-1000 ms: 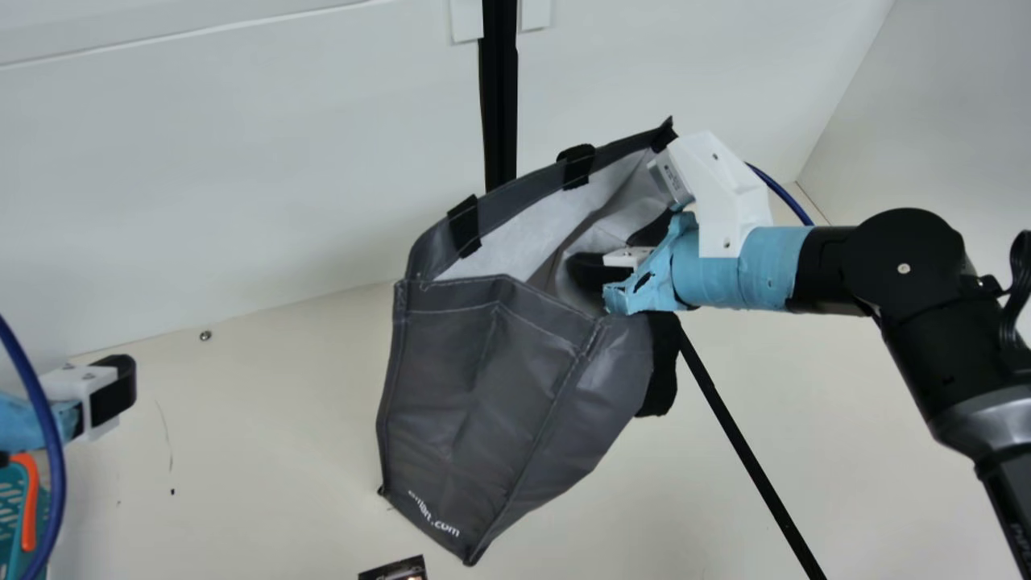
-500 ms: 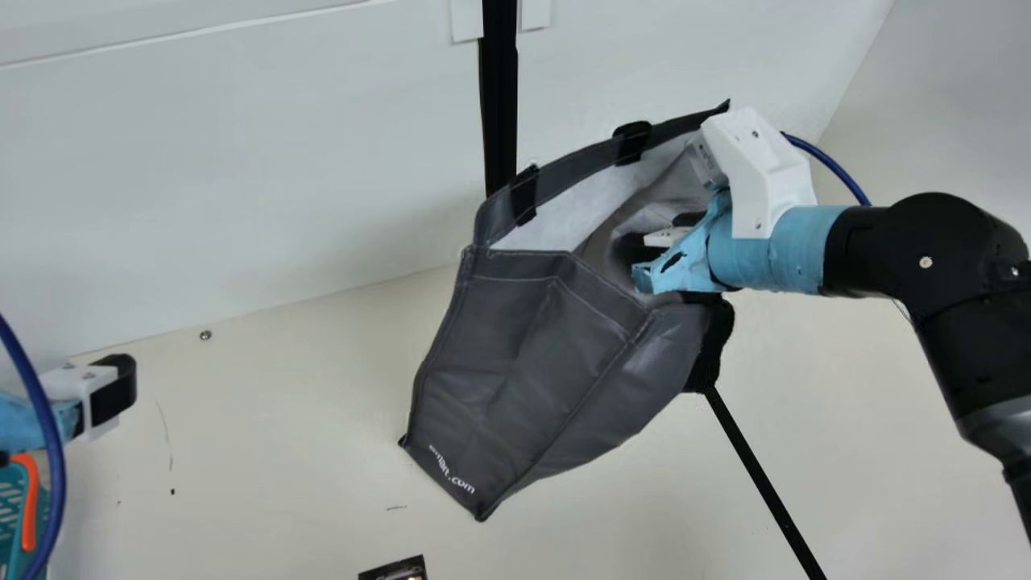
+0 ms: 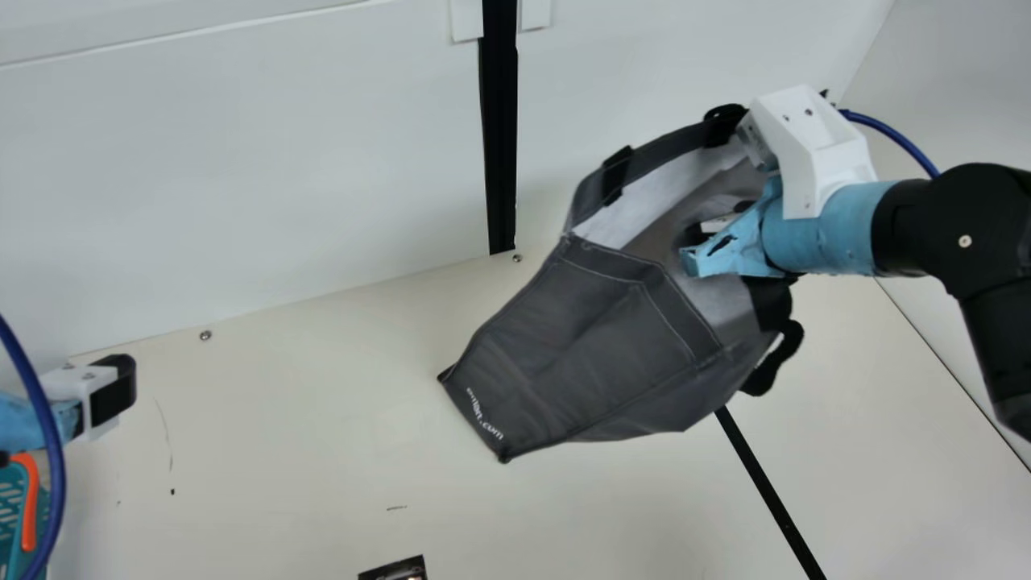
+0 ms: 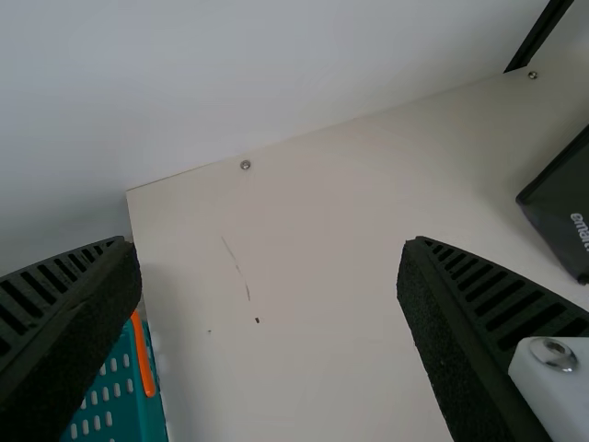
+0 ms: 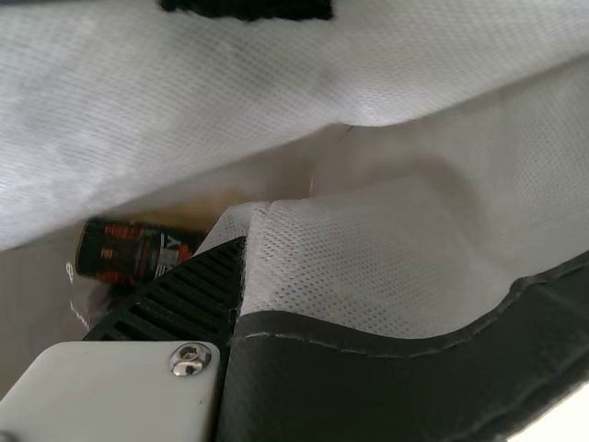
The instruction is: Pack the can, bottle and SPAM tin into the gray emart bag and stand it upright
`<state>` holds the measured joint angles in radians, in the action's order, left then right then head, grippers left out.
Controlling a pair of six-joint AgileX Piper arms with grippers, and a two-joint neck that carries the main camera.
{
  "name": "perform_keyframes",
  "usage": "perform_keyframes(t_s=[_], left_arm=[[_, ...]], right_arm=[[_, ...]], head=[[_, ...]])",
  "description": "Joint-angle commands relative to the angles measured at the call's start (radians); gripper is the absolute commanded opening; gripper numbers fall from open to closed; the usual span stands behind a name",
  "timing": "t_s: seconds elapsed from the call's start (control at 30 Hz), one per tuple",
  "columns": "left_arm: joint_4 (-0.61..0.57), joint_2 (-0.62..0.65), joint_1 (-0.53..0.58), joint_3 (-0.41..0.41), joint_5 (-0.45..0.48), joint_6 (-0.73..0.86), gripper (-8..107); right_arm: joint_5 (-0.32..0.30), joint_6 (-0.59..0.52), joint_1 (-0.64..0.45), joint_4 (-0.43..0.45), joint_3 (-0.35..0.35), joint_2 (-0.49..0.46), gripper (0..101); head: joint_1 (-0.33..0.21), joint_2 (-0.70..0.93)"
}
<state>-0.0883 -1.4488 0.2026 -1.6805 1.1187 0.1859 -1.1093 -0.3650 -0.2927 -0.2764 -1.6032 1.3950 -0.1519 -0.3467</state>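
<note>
My right gripper [image 3: 699, 242] is at the mouth of the gray emart bag [image 3: 588, 346], shut on its side wall. The bag leans over, its mouth up at the right and its printed base end at lower left. In the right wrist view, one finger of the right gripper [image 5: 241, 262] is inside the bag, the other hidden behind the cloth. Farther inside lies a dark can [image 5: 133, 250] with red print. My left gripper [image 3: 113, 391] stays at the far left, away from the bag; in the left wrist view the left gripper [image 4: 271, 276] is open and holds nothing.
A teal basket [image 3: 12, 515] with an orange handle [image 3: 31, 503] stands at the left edge. A small dark item [image 3: 395, 570] is cut off by the main view's bottom edge. A white wall [image 3: 242, 161] with a black upright strip [image 3: 501, 121] rises behind the table.
My right gripper has moved right and toward the back wall, carrying the bag's mouth with it. The base end of the bag has followed, and the bag leans over more. The left arm has kept still.
</note>
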Motion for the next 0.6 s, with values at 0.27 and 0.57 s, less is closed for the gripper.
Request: perform_keyframes(t_s=[0.27,0.57], left_arm=[[0.0,0.0,0.0,0.0,0.0,0.0,90],[0.0,0.0,0.0,0.0,0.0,0.0,90]], right_arm=[[-0.094,0.019,-0.061,0.108,-0.079,0.005,0],[-0.111,0.017,-0.108,0.203,-0.037,-0.017,0]], head=[[-0.023,-0.002],[-0.023,-0.002]])
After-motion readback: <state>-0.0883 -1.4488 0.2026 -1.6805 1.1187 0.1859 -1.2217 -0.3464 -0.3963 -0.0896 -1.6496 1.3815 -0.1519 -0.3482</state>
